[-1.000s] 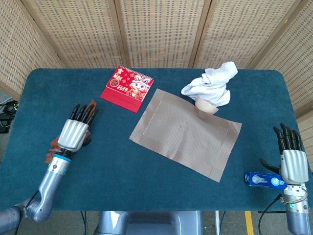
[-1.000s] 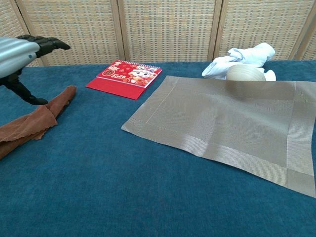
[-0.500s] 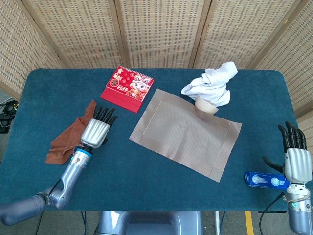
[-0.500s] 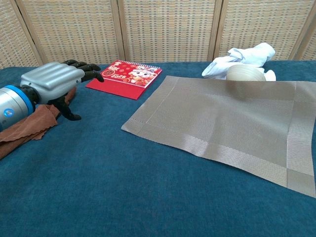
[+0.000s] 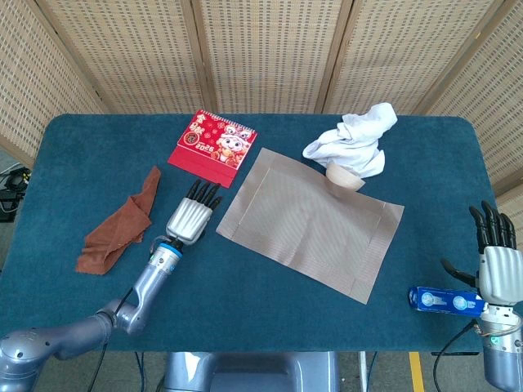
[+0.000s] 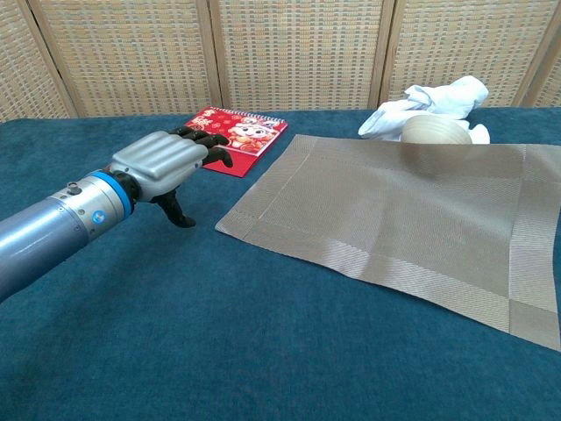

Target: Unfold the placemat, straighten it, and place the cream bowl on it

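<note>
Placemat [image 5: 310,220] lies flat, skewed, long axis diagonal, mid-table; cream bowl [image 5: 346,175] at its far edge; left hand [image 5: 189,219], empty, fingers extended, just left of placemat's near-left corner, slightly farther back; right hand [image 5: 493,261] empty, spread, well apart.

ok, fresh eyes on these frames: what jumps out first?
The placemat lies unfolded and askew mid-table, its far edge overlapping the cream bowl, which sits against a crumpled white cloth. The left hand hovers open just off the mat's left corner, in front of a red calendar. The right hand is at the table's right edge beside a blue packet.
</note>
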`<action>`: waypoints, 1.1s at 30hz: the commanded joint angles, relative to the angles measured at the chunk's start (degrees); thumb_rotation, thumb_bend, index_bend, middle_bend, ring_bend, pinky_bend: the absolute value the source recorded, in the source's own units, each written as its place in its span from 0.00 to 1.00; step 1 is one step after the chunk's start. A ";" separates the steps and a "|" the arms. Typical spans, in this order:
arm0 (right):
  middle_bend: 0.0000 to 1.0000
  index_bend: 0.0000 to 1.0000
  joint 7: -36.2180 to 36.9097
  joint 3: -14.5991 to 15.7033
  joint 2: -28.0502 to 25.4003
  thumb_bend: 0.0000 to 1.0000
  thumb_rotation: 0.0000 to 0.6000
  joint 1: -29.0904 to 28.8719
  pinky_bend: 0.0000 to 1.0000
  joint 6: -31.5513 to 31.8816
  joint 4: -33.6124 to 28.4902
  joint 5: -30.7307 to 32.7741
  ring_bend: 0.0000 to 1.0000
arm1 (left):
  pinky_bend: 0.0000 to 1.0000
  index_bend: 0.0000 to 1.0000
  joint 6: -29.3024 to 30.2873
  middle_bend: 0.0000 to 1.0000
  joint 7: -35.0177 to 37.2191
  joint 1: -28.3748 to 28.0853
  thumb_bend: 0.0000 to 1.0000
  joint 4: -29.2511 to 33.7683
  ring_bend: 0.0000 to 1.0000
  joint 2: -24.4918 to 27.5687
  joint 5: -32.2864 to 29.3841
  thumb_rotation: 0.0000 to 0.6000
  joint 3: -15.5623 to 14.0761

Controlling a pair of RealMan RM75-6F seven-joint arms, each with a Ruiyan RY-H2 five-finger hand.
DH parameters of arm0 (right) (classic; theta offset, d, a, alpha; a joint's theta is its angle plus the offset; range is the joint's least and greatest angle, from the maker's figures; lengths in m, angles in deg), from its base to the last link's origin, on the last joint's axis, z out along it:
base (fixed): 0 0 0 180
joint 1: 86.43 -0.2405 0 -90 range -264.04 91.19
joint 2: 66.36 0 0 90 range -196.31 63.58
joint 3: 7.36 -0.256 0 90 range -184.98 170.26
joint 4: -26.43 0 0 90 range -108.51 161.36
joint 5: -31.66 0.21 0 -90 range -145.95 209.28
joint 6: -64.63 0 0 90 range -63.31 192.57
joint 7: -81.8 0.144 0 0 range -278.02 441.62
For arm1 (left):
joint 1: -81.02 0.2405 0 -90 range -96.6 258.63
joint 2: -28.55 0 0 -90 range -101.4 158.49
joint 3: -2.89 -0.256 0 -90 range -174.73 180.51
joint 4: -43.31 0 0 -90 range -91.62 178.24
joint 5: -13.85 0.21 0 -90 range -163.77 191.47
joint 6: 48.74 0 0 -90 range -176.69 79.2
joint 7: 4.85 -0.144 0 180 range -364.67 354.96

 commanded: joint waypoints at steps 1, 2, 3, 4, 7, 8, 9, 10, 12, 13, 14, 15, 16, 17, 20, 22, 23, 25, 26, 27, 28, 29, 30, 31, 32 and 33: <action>0.00 0.09 0.43 -0.12 -0.11 0.24 1.00 0.09 0.00 0.08 -0.09 -0.02 0.00 | 0.00 0.20 -0.42 0.00 0.22 -0.85 0.17 -1.24 0.00 -1.20 0.21 1.00 -0.15; 0.00 0.09 0.48 -0.13 -0.14 0.24 1.00 0.10 0.00 0.14 -0.09 -0.08 0.00 | 0.00 0.20 -0.53 0.00 0.21 -0.98 0.17 -1.42 0.00 -1.41 0.19 1.00 -0.19; 0.00 0.09 0.54 -0.18 -0.15 0.24 1.00 0.13 0.00 0.28 -0.05 -0.16 0.00 | 0.00 0.20 -0.78 0.00 0.10 -1.26 0.17 -1.77 0.00 -1.89 0.15 1.00 -0.29; 0.00 0.09 0.63 -0.19 -0.13 0.24 1.00 0.14 0.00 0.30 -0.04 -0.18 0.00 | 0.00 0.20 -0.83 0.00 -0.04 -1.41 0.17 -2.09 0.00 -2.26 0.07 1.00 -0.30; 0.00 0.09 0.98 -0.18 -0.17 0.24 1.00 0.15 0.00 0.09 -0.11 -0.19 0.00 | 0.00 0.21 -1.17 0.00 -0.56 -1.89 0.17 -3.15 0.00 -3.38 -0.03 1.00 -0.58; 0.00 0.09 1.04 -0.17 -0.17 0.24 1.00 0.15 0.00 0.11 -0.12 -0.26 0.00 | 0.00 0.21 -1.26 0.00 -0.70 -2.02 0.17 -3.49 0.00 -3.67 -0.05 1.00 -0.66; 0.00 0.09 1.11 -0.17 -0.18 0.24 1.00 0.15 0.00 0.11 -0.16 -0.30 0.00 | 0.00 0.21 -1.30 0.00 -0.80 -2.14 0.17 -3.83 0.00 -3.92 -0.06 1.00 -0.72; 0.00 0.09 1.17 -0.17 -0.20 0.24 1.00 0.16 0.00 0.10 -0.19 -0.31 0.00 | 0.00 0.21 -1.30 0.00 -0.86 -2.22 0.17 -4.18 0.00 -4.18 -0.08 1.00 -0.75; 0.00 0.09 1.43 -0.22 -0.23 0.24 1.00 0.18 0.00 0.04 -0.31 -0.28 0.00 | 0.00 0.21 -1.35 0.00 -0.88 -2.43 0.17 -5.02 0.00 -4.77 -0.14 1.00 -0.82; 0.00 0.09 1.74 -0.27 -0.27 0.24 1.00 0.19 0.00 -0.04 -0.42 -0.22 0.00 | 0.00 0.21 -1.56 0.00 -0.99 -2.62 0.17 -5.62 0.00 -5.14 -0.16 1.00 -0.91; 0.00 0.09 1.95 -0.30 -0.28 0.24 1.00 0.20 0.00 -0.06 -0.42 -0.21 0.00 | 0.00 0.21 -1.73 0.00 -1.07 -2.75 0.17 -6.04 0.00 -5.40 -0.20 1.00 -0.96; 0.00 0.09 2.08 -0.34 -0.29 0.24 1.00 0.19 0.00 -0.10 -0.39 -0.18 0.00 | 0.00 0.21 -1.85 0.00 -1.11 -2.88 0.17 -6.42 0.00 -5.66 -0.21 1.00 -1.01; 0.00 0.09 2.19 -0.36 -0.30 0.24 1.00 0.19 0.00 -0.18 -0.34 -0.12 0.00 | 0.00 0.21 -1.90 0.00 -1.13 -2.98 0.18 -6.79 0.00 -5.92 -0.21 1.00 -1.05; 0.00 0.09 2.34 -0.39 -0.31 0.24 1.00 0.20 0.00 -0.21 -0.33 -0.10 0.00 | 0.00 0.22 -1.90 0.00 -1.11 -3.12 0.19 -7.28 0.00 -6.26 -0.16 1.00 -1.10; 0.00 0.09 2.58 -0.46 -0.33 0.24 1.00 0.20 0.00 -0.13 -0.31 -0.19 0.00 | 0.00 0.23 -1.68 0.00 -1.03 -3.41 0.26 -8.42 0.00 -7.04 0.03 1.00 -1.16; 0.00 0.09 2.84 -0.44 -0.30 0.24 1.00 0.19 0.00 -0.14 -0.32 -0.30 0.00 | 0.00 0.24 -1.84 0.00 -0.91 -3.89 0.29 -9.68 0.00 -7.92 0.08 1.00 -1.07; 0.00 0.09 2.94 -0.42 -0.30 0.24 1.00 0.19 0.00 -0.22 -0.32 -0.28 0.00 | 0.00 0.24 -1.86 0.00 -0.86 -4.01 0.30 -9.98 0.00 -8.15 0.09 1.00 -1.04; 0.00 0.09 3.11 -0.43 -0.33 0.24 1.00 0.17 0.00 -0.44 -0.36 -0.18 0.00 | 0.00 0.25 -1.86 0.00 -0.55 -4.36 0.32 -10.82 0.00 -8.86 0.12 1.00 -0.92; 0.00 0.09 3.11 -0.44 -0.34 0.24 1.00 0.16 0.00 -0.52 -0.34 -0.13 0.00 | 0.00 0.26 -1.78 0.00 -0.41 -4.45 0.35 -11.15 0.00 -9.13 0.18 1.00 -0.90; 0.00 0.09 3.10 -0.47 -0.34 0.24 1.00 0.16 0.00 -0.55 -0.36 -0.10 0.00 | 0.00 0.26 -1.57 0.00 -0.26 -4.57 0.40 -11.57 0.00 -9.49 0.31 1.00 -0.91; 0.00 0.09 3.11 -0.48 -0.33 0.24 1.00 0.16 0.00 -0.54 -0.38 -0.11 0.00 | 0.00 0.27 -1.51 0.00 -0.10 -4.64 0.45 -11.81 0.00 -9.74 0.42 1.00 -0.98; 0.00 0.10 3.09 -0.48 -0.33 0.24 1.00 0.16 0.00 -0.53 -0.40 -0.13 0.00 | 0.00 0.27 -1.48 0.00 0.06 -4.67 0.49 -12.02 0.00 -9.92 0.47 1.00 -1.02; 0.00 0.10 3.06 -0.47 -0.34 0.24 1.00 0.17 0.00 -0.48 -0.42 -0.20 0.00 | 0.00 0.27 -1.46 0.00 0.22 -4.70 0.51 -12.17 0.00 -10.07 0.55 1.00 -1.09; 0.00 0.10 3.05 -0.47 -0.35 0.24 1.00 0.17 0.00 -0.44 -0.40 -0.25 0.00 | 0.00 0.27 -1.41 0.00 0.31 -4.71 0.55 -12.26 0.00 -10.15 0.63 1.00 -1.15; 0.00 0.10 3.04 -0.46 -0.34 0.24 1.00 0.17 0.00 -0.40 -0.38 -0.29 0.00 | 0.00 0.27 -1.32 0.00 0.36 -4.72 0.57 -12.37 0.00 -10.22 0.73 1.00 -1.21; 0.00 0.10 3.03 -0.46 -0.33 0.24 1.00 0.16 0.00 -0.38 -0.39 -0.34 0.00 | 0.00 0.27 -1.18 0.00 0.45 -4.73 0.59 -12.53 0.00 -10.31 0.87 1.00 -1.30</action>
